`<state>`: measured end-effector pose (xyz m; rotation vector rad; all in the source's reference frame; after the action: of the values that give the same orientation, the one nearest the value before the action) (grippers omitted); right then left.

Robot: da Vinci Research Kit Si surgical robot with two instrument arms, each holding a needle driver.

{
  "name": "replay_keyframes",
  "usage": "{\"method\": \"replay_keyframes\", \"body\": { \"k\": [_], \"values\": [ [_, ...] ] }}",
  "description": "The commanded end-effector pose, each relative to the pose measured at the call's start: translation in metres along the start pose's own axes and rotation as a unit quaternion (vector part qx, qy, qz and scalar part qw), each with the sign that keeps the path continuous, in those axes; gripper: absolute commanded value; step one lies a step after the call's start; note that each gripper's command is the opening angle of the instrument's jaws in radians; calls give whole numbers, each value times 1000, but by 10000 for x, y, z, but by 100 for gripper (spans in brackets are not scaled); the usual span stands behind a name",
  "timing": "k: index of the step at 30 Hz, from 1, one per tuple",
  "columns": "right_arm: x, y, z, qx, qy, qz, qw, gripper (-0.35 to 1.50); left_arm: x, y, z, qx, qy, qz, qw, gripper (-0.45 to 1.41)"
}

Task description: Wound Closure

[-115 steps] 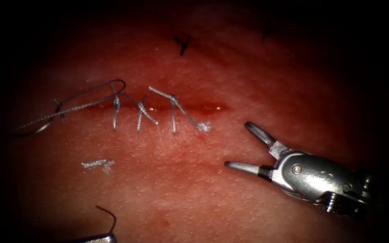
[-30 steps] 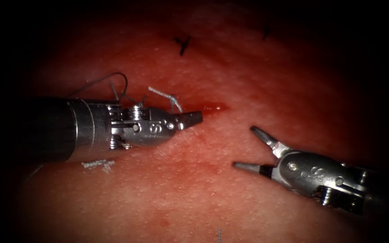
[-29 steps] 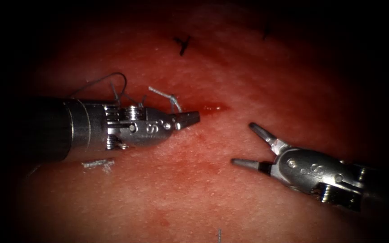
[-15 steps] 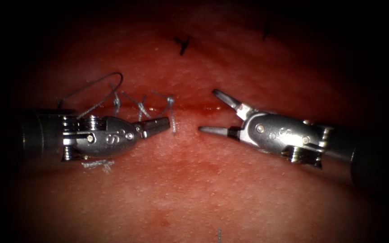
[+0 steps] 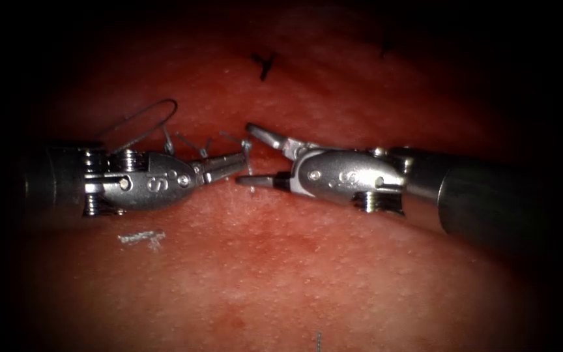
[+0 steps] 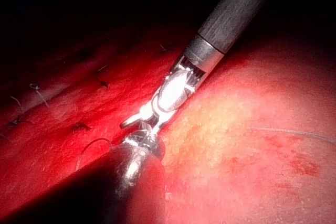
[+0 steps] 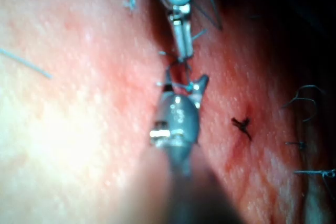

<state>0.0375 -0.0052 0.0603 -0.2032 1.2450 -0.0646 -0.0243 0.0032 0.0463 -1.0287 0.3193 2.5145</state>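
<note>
At the centre of the endoscope frame the left tool has its jaws clenched on the tail of thread rising from the rightmost stitch over the cut in the tissue, holding that short strand roughly upright. The right tool lies just to the right with its jaws spread, one above and one below, so the strand stands at their mouth; they grip nothing. The needle cannot be made out; a loop of thread lies at upper left.
</note>
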Motion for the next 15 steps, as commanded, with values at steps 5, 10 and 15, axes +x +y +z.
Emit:
{"method": "replay_keyframes", "body": {
  "k": [5,10,15],
  "values": [
    [-16,-3,30,21,34,-50,998,88,3,-1,9,-1,3,0,1000,-37],
    [-9,-8,42,21,60,-55,996,88,4,1,11,-2,6,0,1000,-38],
    [-4,-5,54,19,61,-54,996,88,5,4,12,-4,8,0,1000,-38]
  ]
}}
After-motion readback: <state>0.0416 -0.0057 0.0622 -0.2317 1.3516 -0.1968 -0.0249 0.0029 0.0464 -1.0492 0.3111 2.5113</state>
